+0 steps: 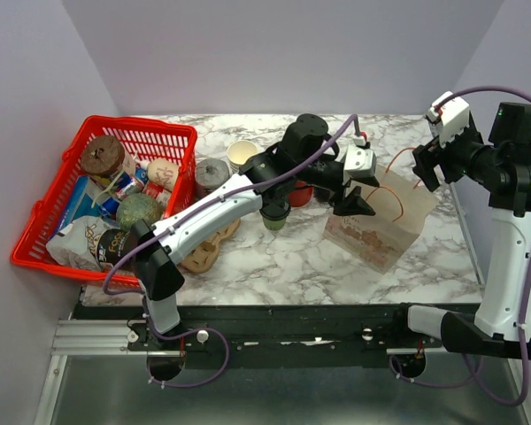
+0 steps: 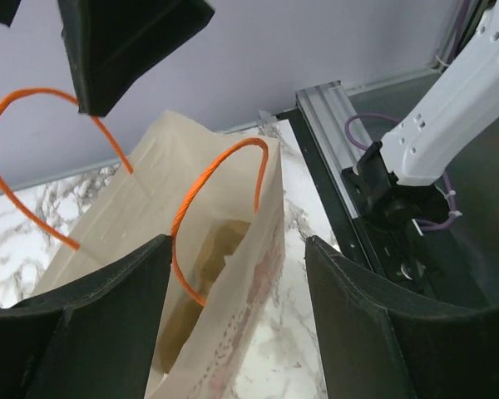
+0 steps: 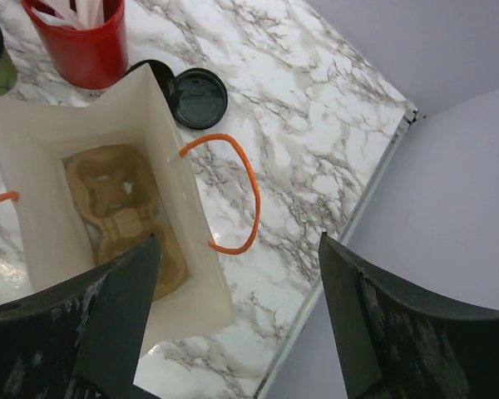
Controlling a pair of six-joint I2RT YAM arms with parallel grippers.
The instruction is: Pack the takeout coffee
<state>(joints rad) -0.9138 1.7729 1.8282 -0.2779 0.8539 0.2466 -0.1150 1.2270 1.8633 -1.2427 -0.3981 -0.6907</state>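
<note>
The left end effector (image 2: 237,249) is shown with its 2 fingers spread wide apart and nothing clamped between them. It is held at the near left rim of the paper bag (image 1: 380,232). In the left wrist view the bag's open mouth and 1 orange handle are framed between the fingers. The right end effector (image 3: 239,249) is likewise shown with its 2 fingers apart and nothing gripped. It is positioned above the far right side of the bag, so the opening is seen from above in the right wrist view.

The bag is stood open on the marble tabletop (image 1: 274,274). 2 orange loop handles (image 3: 254,195) are attached to its rim. 1 brown moulded cup carrier (image 3: 121,208) is laid flat on the bottom of the bag.

The takeout coffee (image 1: 276,216) is located on the tabletop to the left of the bag and outside it, partly covered by the left arm in the top view. Its black lid is fitted. The red cup of white straws (image 3: 83,54) is placed near it. 2 loose black lids are laid flat on the tabletop just beside the bag.

Farther left, a stack of paper cups (image 1: 242,155), a 2nd carrier (image 1: 203,252) and a red basket (image 1: 142,128) filled with assorted goods are found.
</note>
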